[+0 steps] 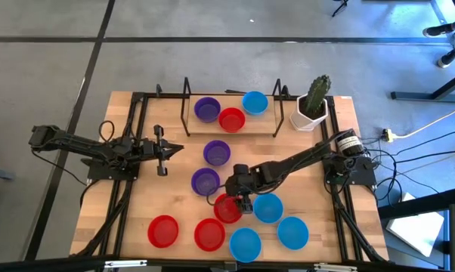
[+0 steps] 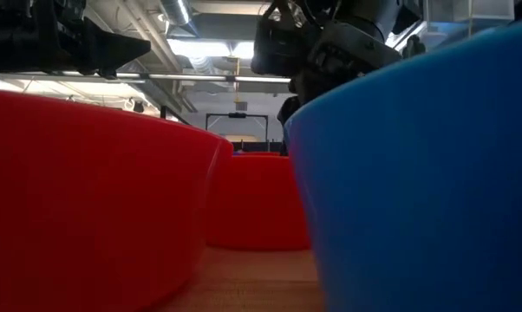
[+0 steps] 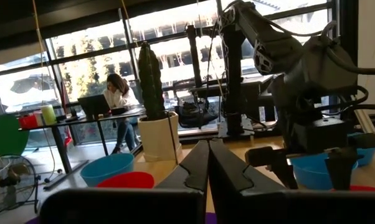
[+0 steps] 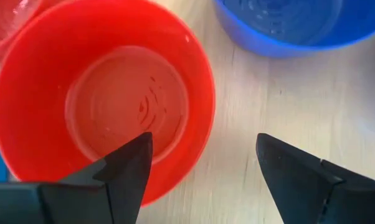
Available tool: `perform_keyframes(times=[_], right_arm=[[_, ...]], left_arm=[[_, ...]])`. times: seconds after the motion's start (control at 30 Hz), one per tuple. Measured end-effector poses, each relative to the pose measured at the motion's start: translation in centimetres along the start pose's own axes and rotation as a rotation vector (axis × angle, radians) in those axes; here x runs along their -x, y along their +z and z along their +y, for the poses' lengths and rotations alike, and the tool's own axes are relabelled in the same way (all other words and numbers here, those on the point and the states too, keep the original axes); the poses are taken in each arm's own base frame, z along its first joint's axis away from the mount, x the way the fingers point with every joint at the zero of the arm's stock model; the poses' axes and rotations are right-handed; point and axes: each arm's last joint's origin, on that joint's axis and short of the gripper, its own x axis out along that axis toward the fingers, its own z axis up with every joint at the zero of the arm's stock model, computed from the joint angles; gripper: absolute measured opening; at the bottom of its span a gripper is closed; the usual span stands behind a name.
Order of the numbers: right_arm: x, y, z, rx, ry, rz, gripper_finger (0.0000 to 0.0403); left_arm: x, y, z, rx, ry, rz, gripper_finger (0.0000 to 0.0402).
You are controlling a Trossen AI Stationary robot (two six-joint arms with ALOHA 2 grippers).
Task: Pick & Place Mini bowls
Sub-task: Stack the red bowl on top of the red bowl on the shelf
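Looking straight down, the right gripper [image 1: 242, 202] hovers open over a small round red plastic bowl [image 1: 226, 209] beside a light blue plastic bowl [image 1: 268, 208] on the wooden table [image 1: 174, 196]. Its wrist view shows one finger [image 4: 122, 171] above that bowl's rim. The left gripper [image 1: 167, 150], closed and empty, waits at the table's left.

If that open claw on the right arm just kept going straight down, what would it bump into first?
Most likely the red bowl: the right gripper hangs open over its rim, one finger above its inside, the other above bare table. Height above it is unclear.
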Motion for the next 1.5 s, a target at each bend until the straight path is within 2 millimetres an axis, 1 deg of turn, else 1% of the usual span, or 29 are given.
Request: perform_keyframes(times=[0.3, 0.43, 0.53, 0.7, 0.77, 0.83, 0.93, 1.13, 1.23, 1.3, 1.4, 1.5], right_arm=[[-0.1, 0.1, 0.3, 0.006, 0.005, -0.011, 0.0285], [-1.4, -0.5, 0.4, 0.01, 0.02, 0.028, 0.0285], [-2.3, -0.6, 0.5, 0.009, 0.03, 0.025, 0.0285], [-2.5, -0.6, 0.3, 0.009, 0.027, 0.022, 0.0284], [-2.5, -0.5, 0.3, 0.006, 0.026, 0.022, 0.0278], [-2.5, -0.5, 0.3, 0.007, 0.027, 0.017, 0.0261], [-2.4, -0.5, 0.3, 0.007, 0.027, 0.014, 0.0215], [-2.4, -0.4, 0.1, 0.019, 0.025, 0.014, 0.0079], [-2.4, -0.4, 0.1, 0.027, 0.03, 0.011, 0.0019], [-2.2, -0.2, -0.1, 0.024, 0.031, 0.001, 0.0012], [-1.9, -0.1, -0.5, 0.03, 0.021, -0.003, 0.0021], [-0.6, 0.5, -0.9, 0.044, 0.013, -0.035, 0.0017]], left_arm=[[0.0, 0.0, 0.0, 0.0, 0.0, 0.0, 0.0007], [0.0, 0.0, 0.0, 0.0, 0.0, 0.0, 0.0004], [0.0, 0.0, 0.0, -0.001, 0.0, 0.003, 0.0005], [0.0, -0.1, 0.0, -0.002, 0.001, 0.007, 0.001], [0.0, -0.1, 0.0, -0.002, 0.002, 0.007, 0.001], [0.0, -0.1, 0.0, -0.002, 0.001, 0.008, 0.0009], [0.0, -0.1, 0.0, -0.002, 0.001, 0.008, 0.0006], [0.0, -0.1, 0.0, -0.003, 0.001, 0.011, 0.0006], [0.0, -0.1, 0.0, -0.004, 0.0, 0.013, 0.0008], [0.0, -0.1, 0.0, -0.005, 0.001, 0.015, 0.0007], [0.0, -0.1, 0.0, -0.004, 0.001, 0.015, 0.0004], [0.0, -0.1, 0.0, -0.005, 0.001, 0.015, 0.0004]])
